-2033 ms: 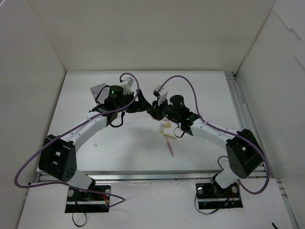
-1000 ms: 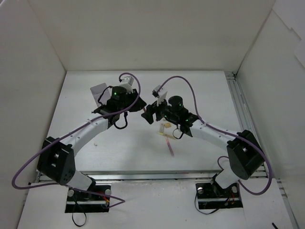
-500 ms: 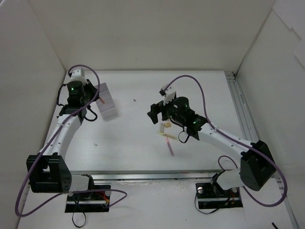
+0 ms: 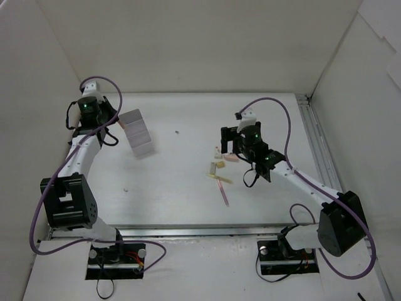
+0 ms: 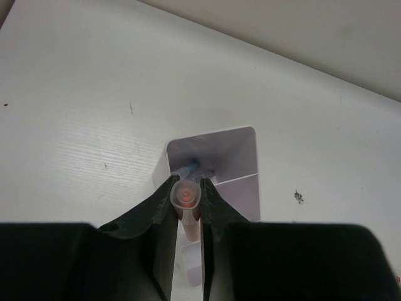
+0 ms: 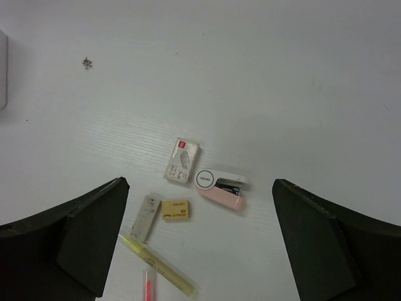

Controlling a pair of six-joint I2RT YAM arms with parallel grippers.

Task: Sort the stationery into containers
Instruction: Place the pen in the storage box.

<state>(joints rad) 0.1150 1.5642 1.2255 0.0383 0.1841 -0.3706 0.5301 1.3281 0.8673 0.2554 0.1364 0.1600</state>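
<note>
Left claw (image 5: pixel 188 188), steeply tilted, pinches pink pen (image 5: pixel 190 226) over organizer (image 5: pixel 241 157); right claw (image 6: pixel 199 188) gapes wide.

A robot lab test booth: a white table (image 4: pixel 182 113) boxed in by plain white panels (image 4: pixel 200 50) at the top and sides of the frame, arm bases (image 4: pixel 114 256) bolted beside metal rails (image 4: pixel 207 231) along the bottom

- left arm (image 4: pixel 80 155) and right arm (image 4: pixel 304 182): smooth white link shells between blocky black joint housings.
- a thin purple cable (image 4: pixel 270 99) trails along each arm.
- a small green light (image 4: pixel 83 106) glows on each black wrist.
- left claw (image 5: pixel 187 188) and right claw (image 6: pixel 199 185): matte black, wedge-shaped fingers.
- black bases (image 4: pixel 116 258) with red wires.
</note>
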